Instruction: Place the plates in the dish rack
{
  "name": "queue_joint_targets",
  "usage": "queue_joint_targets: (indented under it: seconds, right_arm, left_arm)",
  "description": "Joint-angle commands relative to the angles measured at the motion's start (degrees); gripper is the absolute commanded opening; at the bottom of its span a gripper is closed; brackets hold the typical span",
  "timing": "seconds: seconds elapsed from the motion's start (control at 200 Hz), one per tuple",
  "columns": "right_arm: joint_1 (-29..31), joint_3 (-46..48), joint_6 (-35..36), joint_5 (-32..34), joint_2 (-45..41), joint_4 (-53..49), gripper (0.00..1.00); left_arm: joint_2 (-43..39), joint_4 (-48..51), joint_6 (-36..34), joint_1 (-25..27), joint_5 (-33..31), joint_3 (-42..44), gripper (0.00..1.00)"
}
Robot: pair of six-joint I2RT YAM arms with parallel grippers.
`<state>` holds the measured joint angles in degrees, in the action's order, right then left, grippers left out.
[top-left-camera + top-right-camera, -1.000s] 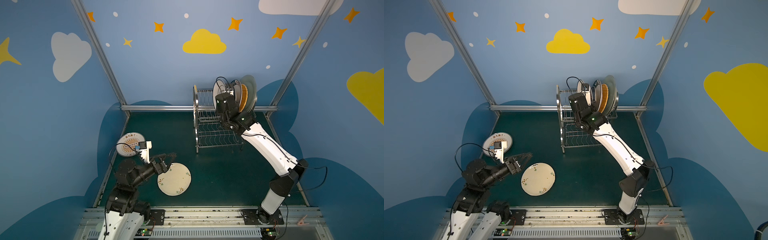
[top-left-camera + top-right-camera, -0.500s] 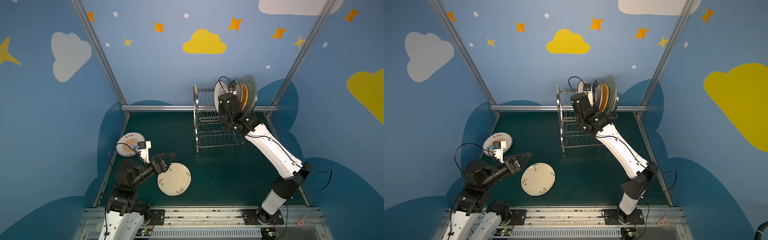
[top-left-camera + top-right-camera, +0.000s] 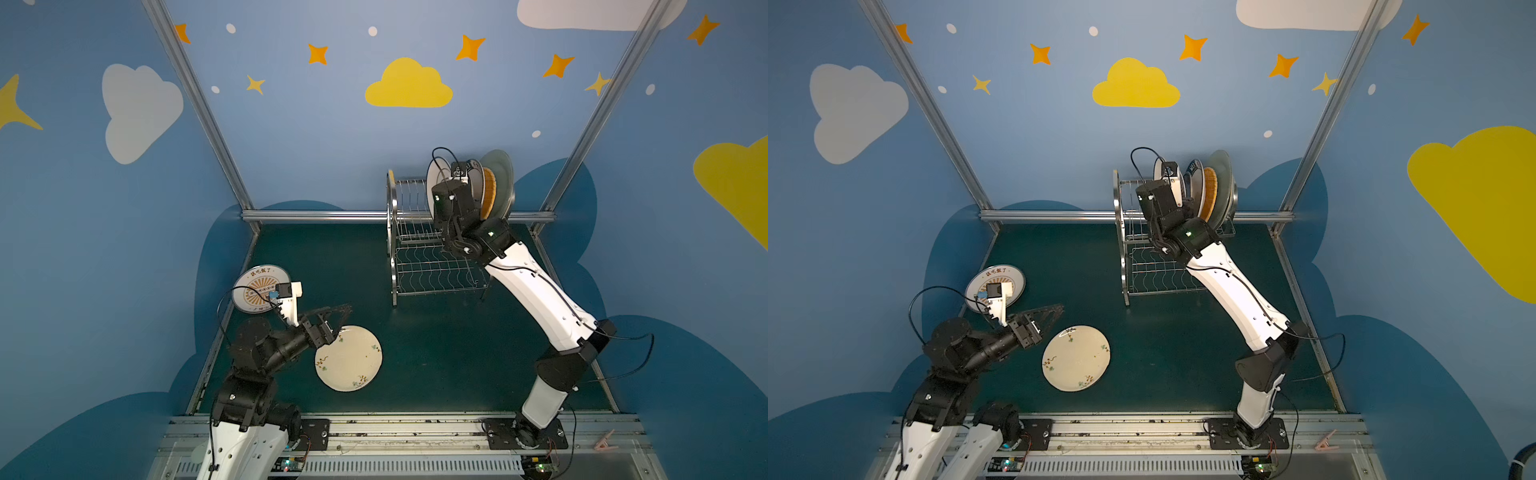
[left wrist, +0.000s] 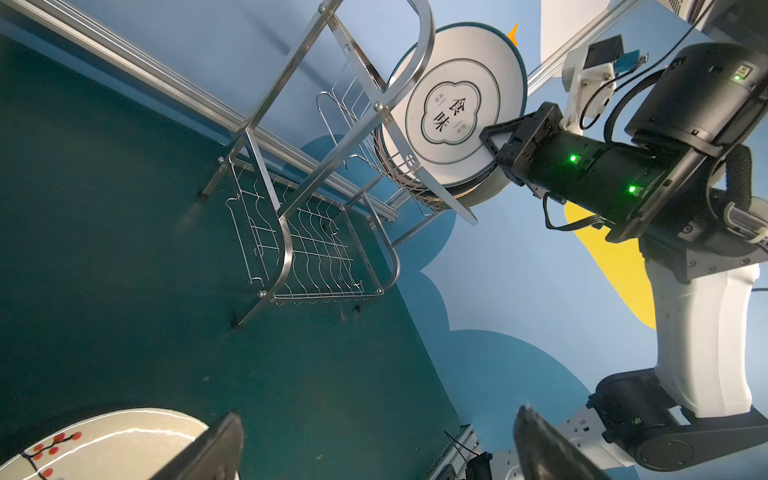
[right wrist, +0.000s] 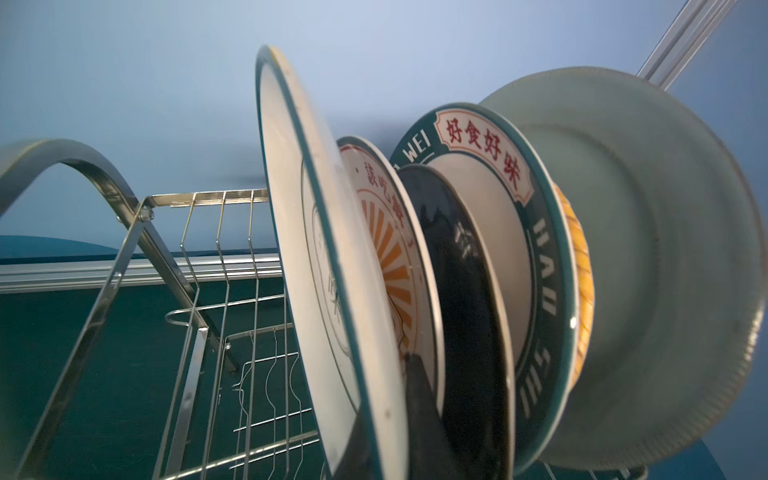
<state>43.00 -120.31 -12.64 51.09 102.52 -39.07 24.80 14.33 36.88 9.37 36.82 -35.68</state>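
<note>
1. The cloud-emblem plate point(image 4: 453, 112) stands on edge at the upper tier of the dish rack point(image 3: 419, 249), by the green mat's point(image 3: 436, 353) far edge, its face toward the open slots.
2. Other plates point(image 5: 478, 291) crowd behind it; the slots before it stand free.
3. The right gripper point(image 4: 490, 143) clamps its rim; the left gripper point(image 3: 338, 322) gapes wide just beside the cream floral plate point(image 3: 353, 361).

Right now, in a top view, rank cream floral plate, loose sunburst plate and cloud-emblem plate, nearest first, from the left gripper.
From the left gripper:
1. cream floral plate, right beside it.
2. sunburst plate, farther back-left.
3. cloud-emblem plate, far right, in the dish rack.
</note>
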Motion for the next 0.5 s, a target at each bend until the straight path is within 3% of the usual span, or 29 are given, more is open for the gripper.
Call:
queue_joint_targets:
  seconds: [0.0,0.496]
  right_arm:
    - [0.98,-3.85,1.21,0.92,1.98,2.48,0.00]
    - [2.72,-3.98,-2.51,3.54,3.00,-2.01,0.00]
  left_arm:
    - [-0.30,-1.41,-0.21,-0.28,0.27,0.61,1.00]
    - [-0.51,-1.15,-0.32,-0.49,0.01,0.54,1.00]
